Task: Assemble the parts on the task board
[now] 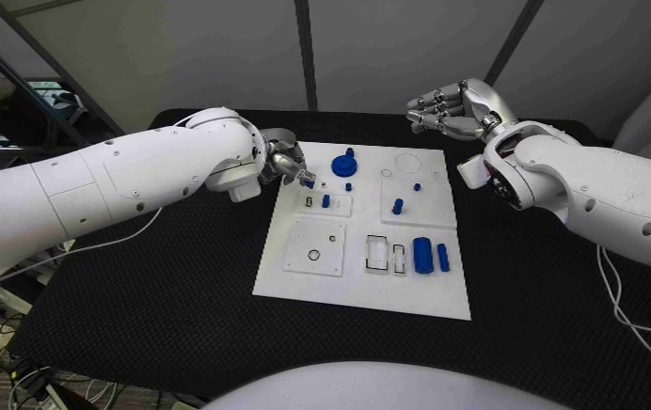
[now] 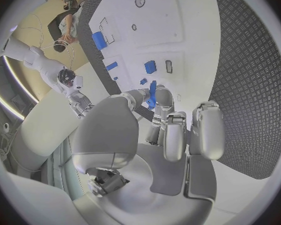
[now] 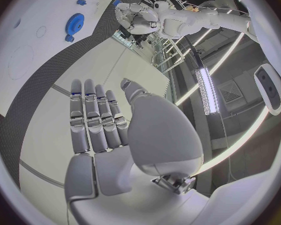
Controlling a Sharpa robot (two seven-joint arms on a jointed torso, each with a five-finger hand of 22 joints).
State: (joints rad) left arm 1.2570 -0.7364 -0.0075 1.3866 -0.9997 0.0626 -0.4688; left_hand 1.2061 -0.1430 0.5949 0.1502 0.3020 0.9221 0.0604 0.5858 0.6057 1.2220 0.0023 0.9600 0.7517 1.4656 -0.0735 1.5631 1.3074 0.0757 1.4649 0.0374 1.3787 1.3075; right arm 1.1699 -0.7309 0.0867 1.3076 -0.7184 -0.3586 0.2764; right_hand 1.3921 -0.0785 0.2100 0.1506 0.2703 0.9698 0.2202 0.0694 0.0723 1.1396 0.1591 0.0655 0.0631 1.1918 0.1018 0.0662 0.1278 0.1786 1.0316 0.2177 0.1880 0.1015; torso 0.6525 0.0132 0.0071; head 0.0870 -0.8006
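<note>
- While our left hand [image 1: 285,167] hovers at the task board's [image 1: 325,283] far left corner, its fingers pinch a small blue part [image 2: 152,94].
- Our right hand [image 1: 454,109] is raised beyond the board's far right corner, fingers straight and side by side, holding nothing.
- Remaining blue parts, including a gear [image 1: 344,164], sit on the board.

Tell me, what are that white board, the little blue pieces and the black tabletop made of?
The task board looks like smooth matte white plastic, with cut-out recesses. The blue gear and blue cylinder look like moulded or printed plastic, evenly coloured. The table seems covered by a black textured mat, probably rubber; its diamond pattern shows in the left wrist view.
</note>
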